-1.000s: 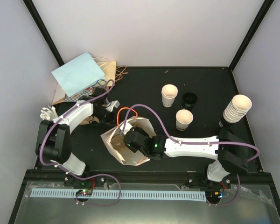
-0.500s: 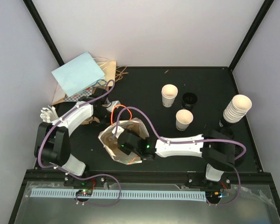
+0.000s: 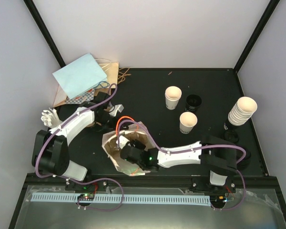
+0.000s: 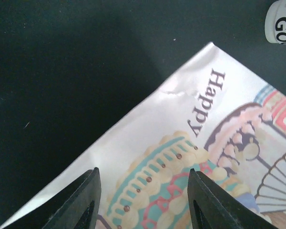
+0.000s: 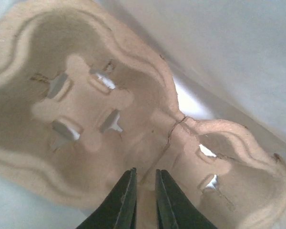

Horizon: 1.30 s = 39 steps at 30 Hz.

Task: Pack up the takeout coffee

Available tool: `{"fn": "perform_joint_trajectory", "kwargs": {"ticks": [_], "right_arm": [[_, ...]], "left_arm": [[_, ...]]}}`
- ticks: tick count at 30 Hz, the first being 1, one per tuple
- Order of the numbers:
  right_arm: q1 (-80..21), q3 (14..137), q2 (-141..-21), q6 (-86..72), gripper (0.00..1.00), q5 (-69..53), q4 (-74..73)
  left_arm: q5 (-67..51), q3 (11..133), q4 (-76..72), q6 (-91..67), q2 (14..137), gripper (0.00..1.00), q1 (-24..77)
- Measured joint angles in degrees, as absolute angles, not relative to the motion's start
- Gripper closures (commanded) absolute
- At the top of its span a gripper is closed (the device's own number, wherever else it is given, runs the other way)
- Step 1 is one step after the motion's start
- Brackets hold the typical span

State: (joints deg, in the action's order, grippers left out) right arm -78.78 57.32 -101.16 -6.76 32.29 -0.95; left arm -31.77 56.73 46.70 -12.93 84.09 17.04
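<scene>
- Paper cup and second cup upright and lidless on the black table, well apart from the open paper bag; loose black lid between them, cup stack further right
- Over the last second: right gripper pushed deeper into the bag, jaws drawn from wide to nearly touching, seemingly pinching the pulp tray at its waist
- Likely meaning: tray being seated, no coffee packed yet
- Only in the right wrist view: tray with empty wells; overhead, hidden under the arm
- Only in the left wrist view: left gripper half open, empty, over printed paper reading "Happy"
</scene>
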Motion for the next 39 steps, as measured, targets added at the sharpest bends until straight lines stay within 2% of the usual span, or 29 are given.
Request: {"fn": "perform_joint_trajectory", "kwargs": {"ticks": [3,10,12,14,17,27,39], "right_arm": [[-81.4,55.1,-98.5,-5.4,0.81,35.4,-0.8],[-87.9,54.2,-95.8,-1.5,0.80,46.1,-0.1],[-89.4,54.1,-95.8,-0.9,0.86,48.1,-0.1],[-89.9,54.1,-95.8,-0.3,0.97,49.4,0.0],[-89.9,54.0,-95.8,1.1,0.99,50.7,1.0],[-88.8,58.6,-100.5,5.0,0.99,40.8,2.3],[-83.8,64.4,-109.2,4.9,0.99,37.0,-2.5]], "left_arm": [[-31.8,56.6,46.5,-13.0,83.2,0.48,17.3],[-31.8,56.1,45.9,-13.0,80.6,0.47,18.4],[-31.8,56.0,45.6,-13.0,80.3,0.47,18.7],[-31.8,55.9,45.5,-13.0,80.2,0.47,19.1],[-31.8,55.1,45.1,-13.0,80.2,0.47,19.6],[-31.8,53.9,44.7,-13.0,80.2,0.47,20.0],[-32.2,52.4,43.2,-13.2,80.2,0.47,20.6]]}}
